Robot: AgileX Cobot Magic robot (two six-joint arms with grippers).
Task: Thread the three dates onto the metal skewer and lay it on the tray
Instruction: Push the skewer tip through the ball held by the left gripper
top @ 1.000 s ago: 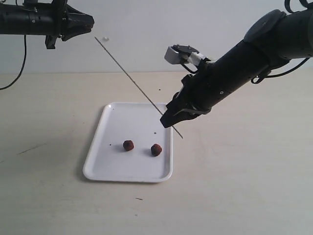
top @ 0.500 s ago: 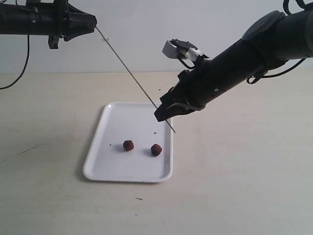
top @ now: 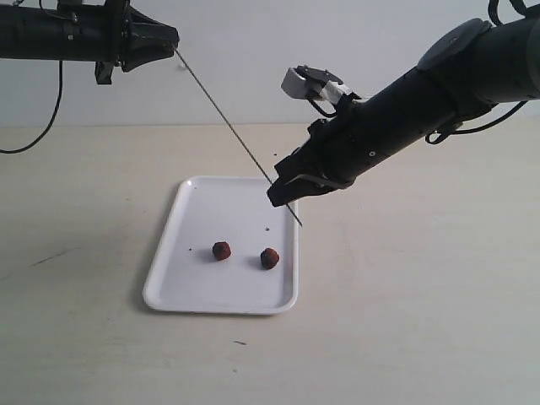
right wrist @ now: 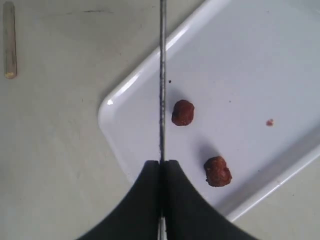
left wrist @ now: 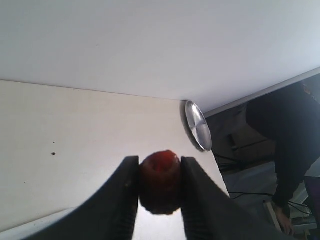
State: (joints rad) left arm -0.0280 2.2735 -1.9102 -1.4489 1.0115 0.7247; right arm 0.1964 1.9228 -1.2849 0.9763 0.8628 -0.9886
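Worry here: the metal skewer [top: 228, 126] could hit the date [left wrist: 160, 181] off-centre and pop it out of the left gripper [top: 171, 39], which pinches it high at far left, arm level. Right gripper [top: 283, 196], arm slanting down, clamps the skewer's lower end above the tray [top: 198, 285]; the other dates [top: 221, 251] [top: 269, 258] sit there.

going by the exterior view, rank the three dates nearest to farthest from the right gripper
1. right date, on the tray's right side, just below the right gripper.
2. left date, on the tray further left.
3. held date, pinched in the left gripper, high at the far left.
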